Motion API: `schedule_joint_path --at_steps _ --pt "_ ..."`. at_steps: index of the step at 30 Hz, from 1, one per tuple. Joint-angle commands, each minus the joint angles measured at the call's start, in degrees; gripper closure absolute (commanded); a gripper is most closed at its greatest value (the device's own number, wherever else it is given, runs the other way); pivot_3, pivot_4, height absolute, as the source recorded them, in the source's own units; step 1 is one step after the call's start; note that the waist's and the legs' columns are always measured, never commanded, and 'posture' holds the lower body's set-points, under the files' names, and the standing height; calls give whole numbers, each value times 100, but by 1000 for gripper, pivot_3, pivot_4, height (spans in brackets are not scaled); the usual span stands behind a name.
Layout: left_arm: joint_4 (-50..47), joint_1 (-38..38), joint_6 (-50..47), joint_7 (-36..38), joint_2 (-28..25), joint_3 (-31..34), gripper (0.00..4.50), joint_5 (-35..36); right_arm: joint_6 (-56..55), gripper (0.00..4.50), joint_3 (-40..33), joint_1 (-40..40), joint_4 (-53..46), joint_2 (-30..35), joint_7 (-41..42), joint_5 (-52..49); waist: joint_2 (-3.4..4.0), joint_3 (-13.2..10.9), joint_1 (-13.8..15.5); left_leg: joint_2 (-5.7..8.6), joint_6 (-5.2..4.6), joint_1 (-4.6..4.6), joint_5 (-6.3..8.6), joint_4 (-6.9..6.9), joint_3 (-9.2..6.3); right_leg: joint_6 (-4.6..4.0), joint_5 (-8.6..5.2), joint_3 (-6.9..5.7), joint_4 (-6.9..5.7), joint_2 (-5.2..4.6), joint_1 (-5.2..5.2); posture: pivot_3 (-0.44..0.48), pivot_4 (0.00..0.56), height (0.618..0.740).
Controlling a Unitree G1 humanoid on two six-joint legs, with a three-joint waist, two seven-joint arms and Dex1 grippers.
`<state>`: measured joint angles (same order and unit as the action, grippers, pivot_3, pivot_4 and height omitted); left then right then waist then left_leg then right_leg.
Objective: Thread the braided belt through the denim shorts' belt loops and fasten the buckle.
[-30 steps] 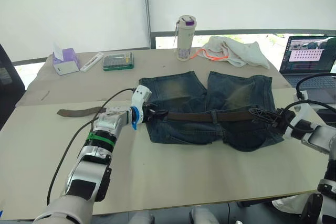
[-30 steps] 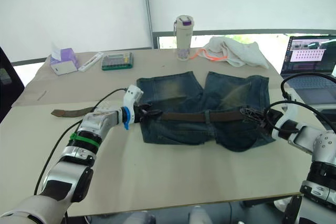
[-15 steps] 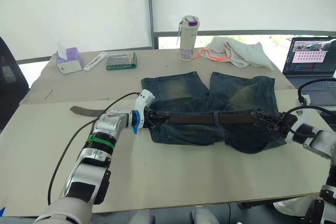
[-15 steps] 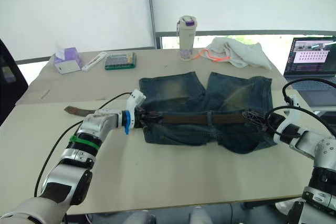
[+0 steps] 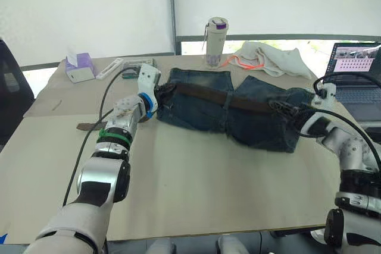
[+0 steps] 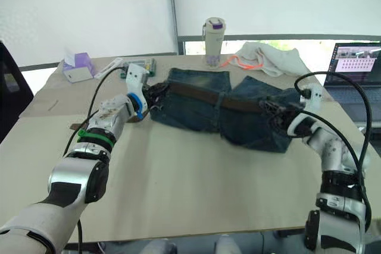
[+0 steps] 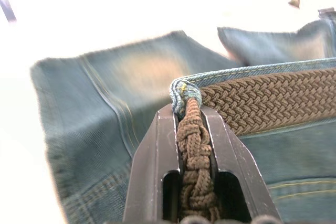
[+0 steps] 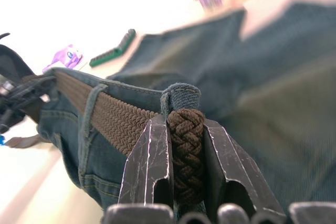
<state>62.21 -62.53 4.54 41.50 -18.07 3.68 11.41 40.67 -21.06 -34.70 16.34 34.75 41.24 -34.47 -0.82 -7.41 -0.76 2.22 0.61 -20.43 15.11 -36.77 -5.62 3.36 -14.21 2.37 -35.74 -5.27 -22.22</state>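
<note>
Surface [image 5: 196, 194] is seen w/ the shorts [image 5: 205, 108] held up off it at the waistband, stretched between both grippers, legs hanging back toward the far edge. Laptop [image 5: 357, 66] sits at the right edge; white cloth [image 5: 268, 57], bottle [image 5: 215, 41] and tissue box [image 5: 78, 67] are ranged along the far side.

Belt [image 5: 229, 100] is run along the waistband under at least one loop [image 8: 88, 124]; its free tail [image 5: 89, 127] is left lying on the surface by the left forearm. Buckle can't be made out, so fastening is judged not yet done.

Left gripper [image 7: 193, 129] is clenched on the belt where it exits the end loop at the shorts' left edge. Right gripper [image 8: 185, 140] is likewise clamped on the braid beside a loop at the right edge.

Handling, as judged: denim is soft, limp, light; it sags and folds unless kept taut. Braid is flexible, textured, not slippery, so it is gripped well edge-on, but drag in the loops is likely. Best hold is judged to be on the strap just outside a loop, w/ the waistband kept stretched; the buckle end must be located before closing.
</note>
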Motion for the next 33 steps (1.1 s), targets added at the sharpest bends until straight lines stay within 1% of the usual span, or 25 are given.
schedule_joint_path --at_steps 1,3,4,5,7,9,10,13,15,17,19,20,21,22,23,24,25,26,27,29,30,31,33 --pt "-409 254 751 926 -343 121 4500 85 -1245 4186 -94 240 -280 257 622 253 1 1 6 0 1 -1 0 0 -2 0 0 -2 0 0 -1 0 150 740" --pt "-902 796 1036 1647 -580 3 4500 85 -2405 4186 215 944 -784 394 1205 762 3 2 10 0 1 -1 0 1 -5 0 0 -6 0 0 1 0 150 740" --pt "-1109 1033 1112 1886 -675 -34 4500 84 -2897 4186 364 1251 -950 459 1391 1013 6 4 3 -1 0 0 0 1 -6 0 0 -6 0 1 1 0 150 740" --pt "-1439 1420 1261 2154 -814 -37 4500 126 -4144 4186 548 1711 -1024 532 1644 1500 11 7 -13 -1 0 1 0 3 -5 0 0 -5 3 1 1 0 150 740" --pt "-1981 1933 1238 2398 -944 39 4500 285 -5923 4186 754 2270 -963 629 1938 2075 12 6 -43 -4 -3 16 3 4 -1 3 -2 -5 -6 3 6 0 150 740" --pt "-2581 2655 1258 2958 -1144 24 4500 488 -7857 4186 935 2759 -537 729 2366 2373 12 5 -62 -2 -1 16 1 2 9 4 -3 1 -4 -1 2 0 150 740" --pt "-2773 2901 1314 3143 -1218 -5 4500 520 -8501 4186 1007 2871 -324 775 2471 2455 13 5 -89 -2 -1 21 1 0 13 5 -3 4 3 -2 3 0 150 740" --pt "-3259 3551 1379 3449 -1422 -51 4500 578 -10101 4186 1316 3018 459 885 2614 2468 12 3 -139 -12 -2 43 2 1 23 1 -4 8 11 2 14 0 150 740" --pt "-3434 3866 1780 3905 -1634 -166 4500 536 -10680 4186 1515 3083 823 921 2604 2368 6 0 -130 -15 -3 45 2 1 22 -2 -5 6 8 3 16 0 150 740" --pt "-3459 4076 1911 4341 -1861 -250 3527 566 -10943 4186 1465 3069 1004 962 2301 2633 7 0 -129 -19 -4 48 3 2 20 -10 -7 6 5 7 18 0 150 740" --pt "-3424 4175 1922 4612 -2009 -292 2941 614 -10583 3160 1698 3171 948 1113 2458 2241 12 1 -140 -18 -5 50 4 4 22 -13 -8 10 1 5 16 0 150 740" --pt "-3386 4213 1876 4731 -2103 -306 2594 618 -10021 2866 1838 3321 782 1265 2759 1815 12 0 -139 -17 -7 51 5 4 23 -14 -9 13 1 5 16 0 150 740" --pt "-3376 4246 1713 4808 -2188 -294 2227 659 -9285 2475 1916 3468 597 1416 3022 1366 12 0 -117 -17 -10 51 6 3 24 -15 -9 15 2 5 17 0 150 740" --pt "-3386 4271 1526 4878 -2262 -279 1793 713 -8829 2036 1938 3558 456 1557 3212 1084 12 0 -114 -18 -15 52 9 3 21 -16 -10 13 5 4 22 0 150 740" --pt "-3362 4285 1420 4965 -2346 -261 1687 747 -8371 1928 1982 3701 263 1764 3518 811 12 0 -109 -19 -16 53 10 3 21 -16 -10 13 5 4 23 0 150 740" --pt "-3336 4294 1312 5033 -2441 -267 1358 795 -7921 1573 2015 3888 51 1981 3792 580 13 0 -87 -19 -17 53 10 3 20 -16 -10 13 7 5 25 0 150 740" --pt "-3294 4281 1157 5076 -2554 -262 904 887 -7190 1089 1969 4107 -282 2227 3977 205 16 0 -54 -19 -18 52 11 2 17 -16 -10 15 7 2 25 0 150 740" --pt "-3250 4249 1022 5096 -2644 -244 564 972 -6498 721 1906 4292 -550 2466 4113 -58 18 -1 -45 -19 -21 51 13 2 13 -17 -11 16 7 2 24 0 150 740" --pt "-3254 4229 823 5100 -2749 -261 319 1097 -5972 450 1835 4413 -728 2667 4233 -248 18 -2 -33 -19 -22 52 13 2 9 -17 -11 15 6 3 24 0 150 740" --pt "-3382 4216 372 5100 -2983 -344 78 1427 -5031 145 1632 4505 -967 2952 4329 -632 16 -2 -28 -21 -23 52 14 1 1 -17 -11 13 6 6 24 0 150 740" --pt "-3466 4218 225 5100 -3070 -366 78 1572 -4572 145 1530 4548 -1076 3073 4350 -827 16 -2 -29 -24 -23 53 14 1 -1 -17 -12 12 6 8 24 0 150 740" --pt "-3647 4185 -127 5100 -3171 -330 78 1821 -4231 145 1411 4483 -1111 3199 4406 -925 18 -2 -29 -25 -23 52 14 1 -2 -17 -12 11 6 8 23 0 150 740" --pt "-3962 4096 -662 5100 -3273 -225 78 2166 -3365 145 1213 4341 -1340 3393 4279 -1212 18 -5 -24 -24 -23 51 15 1 -4 -16 -13 11 4 7 21 0 150 740"
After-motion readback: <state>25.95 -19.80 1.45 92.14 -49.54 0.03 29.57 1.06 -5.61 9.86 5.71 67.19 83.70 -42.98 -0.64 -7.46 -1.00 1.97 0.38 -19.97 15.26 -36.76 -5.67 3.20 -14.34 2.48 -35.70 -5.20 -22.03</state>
